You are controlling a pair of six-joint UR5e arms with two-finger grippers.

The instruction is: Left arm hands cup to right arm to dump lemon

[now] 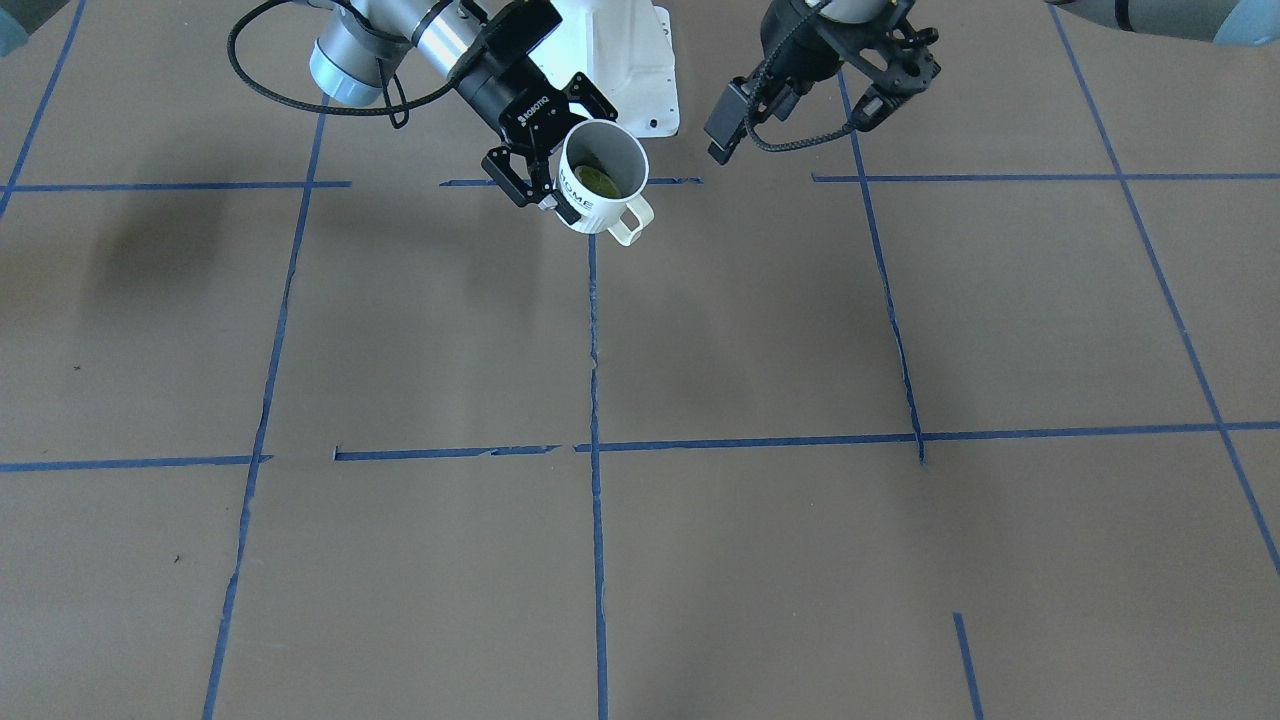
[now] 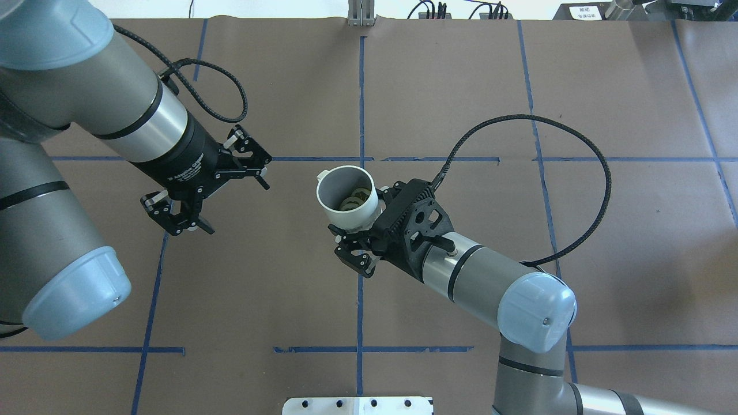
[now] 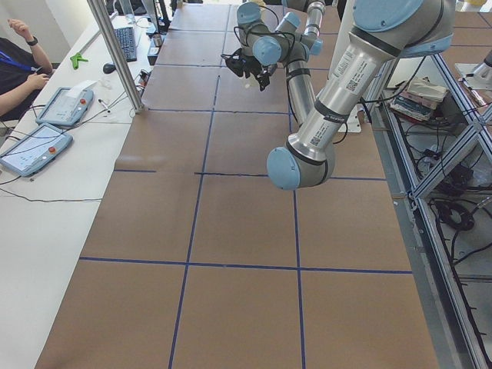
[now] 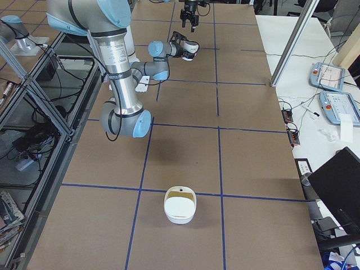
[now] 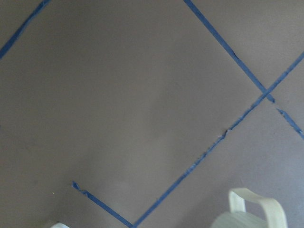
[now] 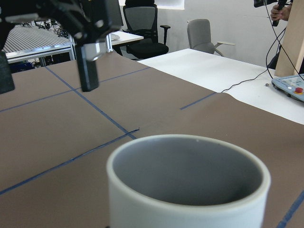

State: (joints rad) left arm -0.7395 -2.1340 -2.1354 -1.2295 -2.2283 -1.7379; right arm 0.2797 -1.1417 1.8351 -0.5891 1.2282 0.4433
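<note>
The cup is up off the table and it's in the right gripper, whose fingers are closed on either side of the mug's body, low down at about 5 o'clock in the overhead view. That grip leaves the mouth clear, which is what a pour needs. The cream handle sticks out at 10 o'clock, away from the fingers, so nothing fouls the grasp.

Look inside and the lemon is lying on the grey bottom. The mug is only slightly tipped, mouth mostly upward, enough to keep the fruit in for now.

Over at 9 o'clock from the cup sits the left gripper, fingers spread wide, holding nothing and well apart from the mug. Judging by that, the hand-over part looks done, and the left arm is simply out of the way.

So the dump is what's left. In the right-end view a white tub sits on the table, well apart from both arms towards the robot's right. That may be where the lemon goes, though I can't say for sure. The wrist will need a firm roll past horizontal, since a small rounded piece could cling to the bottom.
</note>
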